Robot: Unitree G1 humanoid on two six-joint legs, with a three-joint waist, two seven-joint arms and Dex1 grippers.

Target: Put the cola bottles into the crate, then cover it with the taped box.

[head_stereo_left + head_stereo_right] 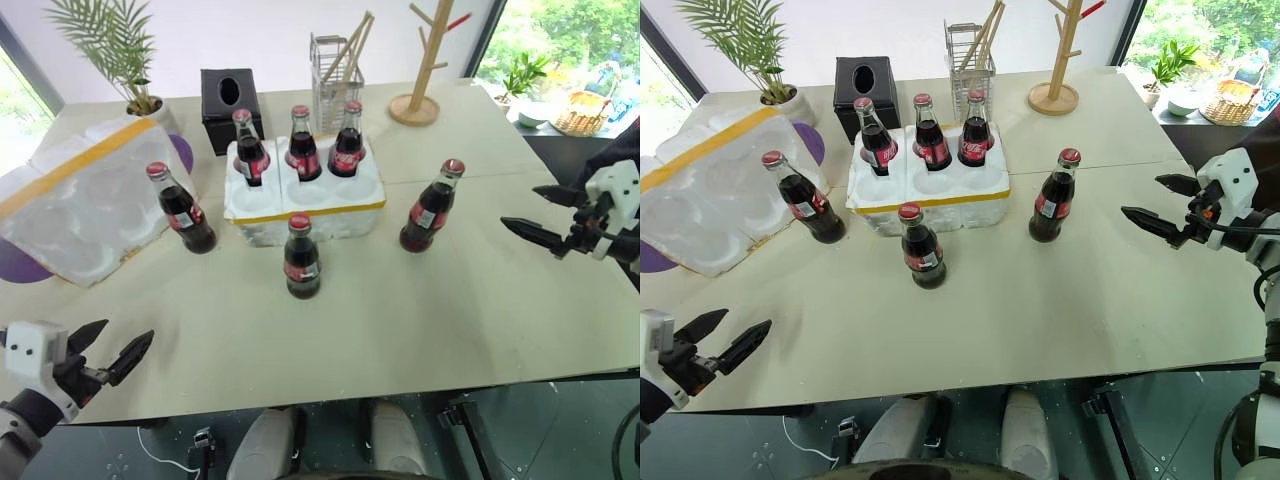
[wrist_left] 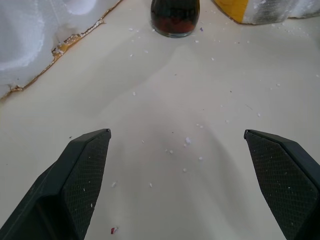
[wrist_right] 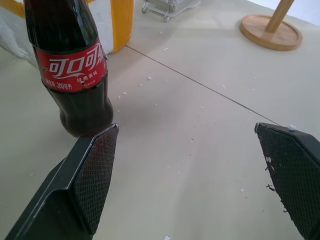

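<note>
- Crate (image 1: 300, 205) sits mid-table (image 1: 400, 330), yellow tape band along its near side.
- Three bottles stand in the crate's back row of holes: left one (image 1: 249, 148), middle one (image 1: 302, 144), right one (image 1: 348, 140). The front row of holes is unfilled.
- Three more bottles stand on the table: one (image 1: 301, 258) just in front of the crate, one (image 1: 181, 209) to its left, between crate and box, one (image 1: 431, 207) to its right.
- Taped box (image 1: 85, 195) lies at the table's left, tilted, hollows facing up, yellow stripe across it.
- Left gripper (image 1: 110, 348) hovers low over the table's near left edge, fingers spread, holding nothing.
- Right gripper (image 1: 535, 212) hangs at the table's right, fingers wide apart and bare, pointing toward the right-hand bottle; apart from it.
- Behind the crate: black tissue box (image 1: 229, 106), wire rack (image 1: 335, 80), wooden stand (image 1: 425, 70), potted plant (image 1: 115, 45).
</note>
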